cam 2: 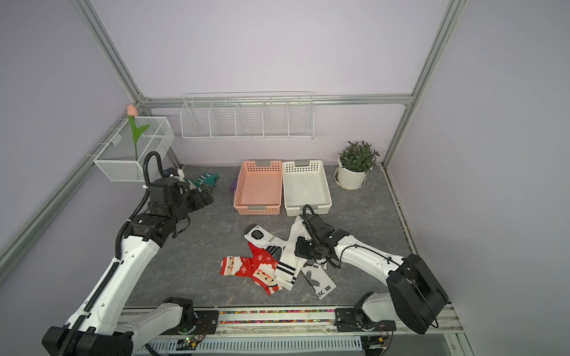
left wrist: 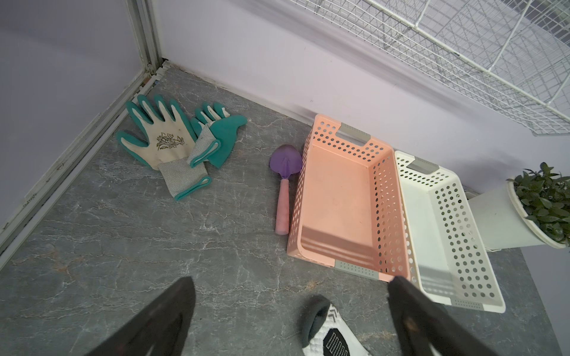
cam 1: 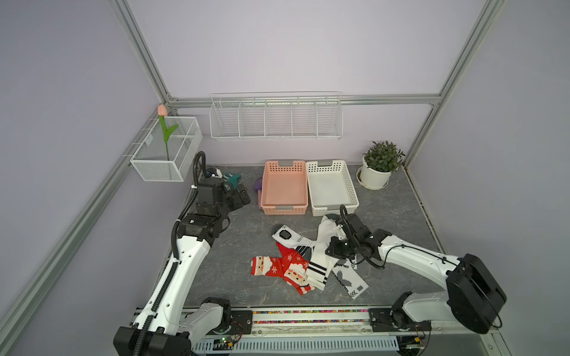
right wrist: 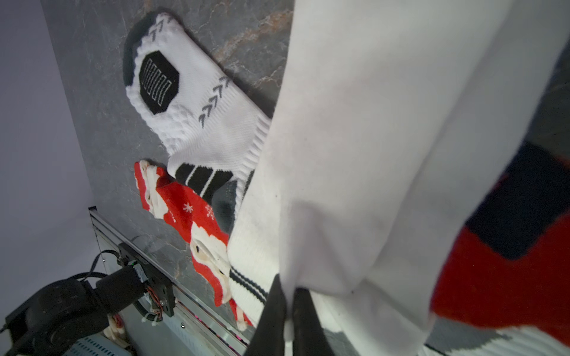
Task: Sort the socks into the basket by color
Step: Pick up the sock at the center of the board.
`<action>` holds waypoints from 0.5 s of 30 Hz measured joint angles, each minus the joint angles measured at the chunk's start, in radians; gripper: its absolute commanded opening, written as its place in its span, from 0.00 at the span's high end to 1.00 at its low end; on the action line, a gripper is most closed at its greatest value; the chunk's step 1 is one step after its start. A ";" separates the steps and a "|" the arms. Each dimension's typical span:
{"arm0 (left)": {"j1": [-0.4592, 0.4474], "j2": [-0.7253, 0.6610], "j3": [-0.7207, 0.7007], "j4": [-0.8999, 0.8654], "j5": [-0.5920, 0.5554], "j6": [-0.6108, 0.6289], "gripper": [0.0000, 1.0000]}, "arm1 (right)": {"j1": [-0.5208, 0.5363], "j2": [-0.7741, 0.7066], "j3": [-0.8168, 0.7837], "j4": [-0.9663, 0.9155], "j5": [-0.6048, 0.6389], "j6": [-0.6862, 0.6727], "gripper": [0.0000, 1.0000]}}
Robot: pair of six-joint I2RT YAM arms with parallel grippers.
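Grey worktop (cam 1: 240,240) has the pink basket (cam 1: 284,209) and white basket (cam 1: 320,211) side by side at the far middle, both bare inside. The socks (cam 1: 308,268) lie in a loose overlapping heap just nearer than the white one: a long white sock (cam 1: 319,246) draped across two red Santa socks (cam 1: 277,266) and some printed white ones. They look light, floppy and clingy, so I'd pinch a raised fold mid-leg and lift high or the tail drags neighbours. The right pincer (right wrist: 288,292) is clamped on a fold of that long white sock, while the left pincer (left wrist: 291,279) hangs wide open with nothing in it, far left.
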 measured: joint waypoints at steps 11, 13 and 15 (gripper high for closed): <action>0.000 -0.001 0.000 0.000 0.000 0.000 0.00 | 0.002 -0.022 0.093 -0.092 -0.007 -0.033 0.93; 0.000 -0.001 0.000 0.000 0.000 0.000 0.00 | 0.002 -0.043 0.141 -0.137 -0.008 -0.050 0.93; 0.000 -0.001 0.000 0.000 0.000 0.000 0.00 | 0.002 -0.071 0.200 -0.185 -0.007 -0.071 0.93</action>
